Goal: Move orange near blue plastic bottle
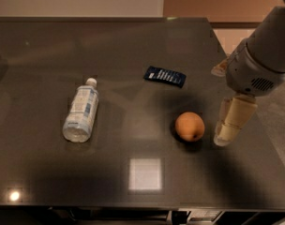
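Note:
The orange [190, 126] sits on the dark table [133, 55], right of centre, with a small dark spot low on its skin. The blue plastic bottle [81, 115] lies on its side at the left, white cap pointing away, well apart from the orange. My gripper [231, 122] hangs at the right, just right of the orange and close to it, its cream-coloured fingers [236, 118] pointing down towards the table. It holds nothing.
A flat dark blue packet with white stripes [165, 76] lies behind the orange, near the table's middle. The table's right edge [262, 121] runs just past the gripper. A bright light reflection [145, 174] shows near the front edge.

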Controlling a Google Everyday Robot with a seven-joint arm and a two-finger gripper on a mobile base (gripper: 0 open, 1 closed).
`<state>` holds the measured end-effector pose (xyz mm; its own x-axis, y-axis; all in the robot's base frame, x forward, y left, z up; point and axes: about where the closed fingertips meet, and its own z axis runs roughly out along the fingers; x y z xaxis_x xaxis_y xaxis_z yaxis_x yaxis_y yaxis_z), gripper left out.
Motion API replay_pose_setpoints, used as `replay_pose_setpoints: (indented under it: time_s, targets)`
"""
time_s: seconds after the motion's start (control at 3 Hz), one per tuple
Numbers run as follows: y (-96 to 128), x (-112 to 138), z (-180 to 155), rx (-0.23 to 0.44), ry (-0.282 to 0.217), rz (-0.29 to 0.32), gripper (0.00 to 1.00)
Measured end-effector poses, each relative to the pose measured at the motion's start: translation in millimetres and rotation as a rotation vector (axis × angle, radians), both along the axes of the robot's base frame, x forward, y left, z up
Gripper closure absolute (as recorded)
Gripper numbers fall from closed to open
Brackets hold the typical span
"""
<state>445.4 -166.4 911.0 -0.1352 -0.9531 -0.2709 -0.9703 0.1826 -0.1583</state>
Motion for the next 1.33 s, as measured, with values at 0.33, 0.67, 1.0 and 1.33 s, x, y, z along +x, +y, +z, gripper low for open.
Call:
replay_pose_setpoints:
  time_s: [0.33, 0.67, 1.0, 1.33]
  targets:
    - [16, 4, -23, 0.008, 0.027, 0.035, 0.0]
    - [26, 7, -43, 0.008, 0.049, 0.057, 0.0]
    - [34, 5, -55, 0.012, 0.067, 0.078, 0.0]
    - [41, 2, -63, 0.02, 0.079, 0.097, 0.18]
